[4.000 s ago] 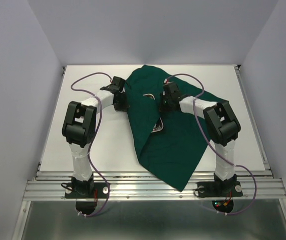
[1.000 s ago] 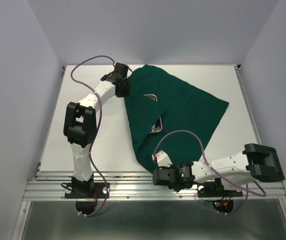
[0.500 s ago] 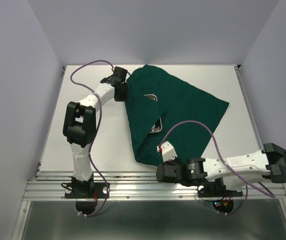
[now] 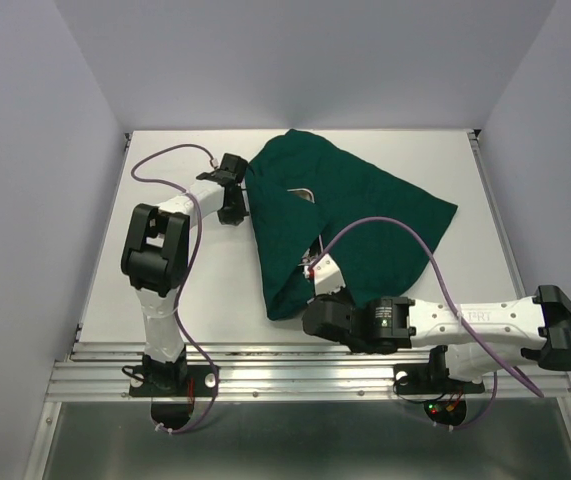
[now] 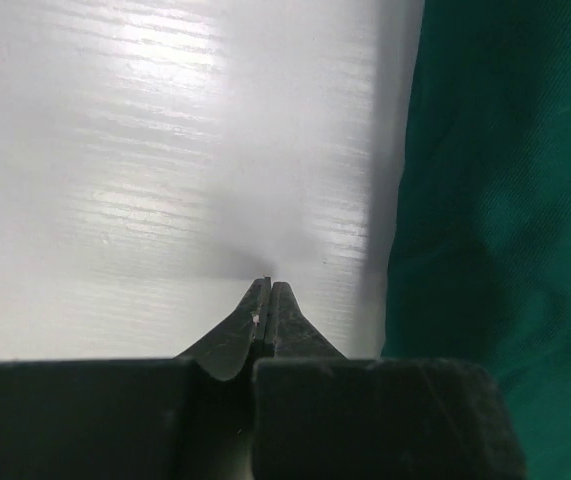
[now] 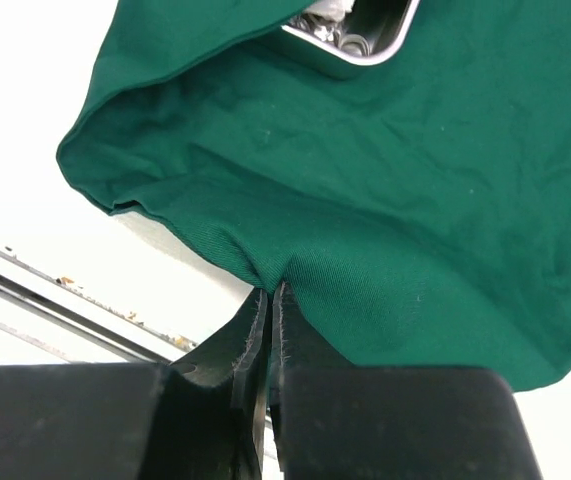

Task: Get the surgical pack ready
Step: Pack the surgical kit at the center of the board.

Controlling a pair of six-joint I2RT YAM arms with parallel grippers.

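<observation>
Arm on right (image 4: 465, 320) stretched low leftward; right hand (image 6: 269, 296) pinching drape (image 6: 395, 190).

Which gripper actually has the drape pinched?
The right gripper, shut on a fold at the near edge of the drape. The left gripper is shut on nothing, over the table beside it.

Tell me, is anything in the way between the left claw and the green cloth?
Nothing visible is. The left gripper is shut above the white table, and the green drape has its edge close beside it, with only table surface showing between them.
</observation>
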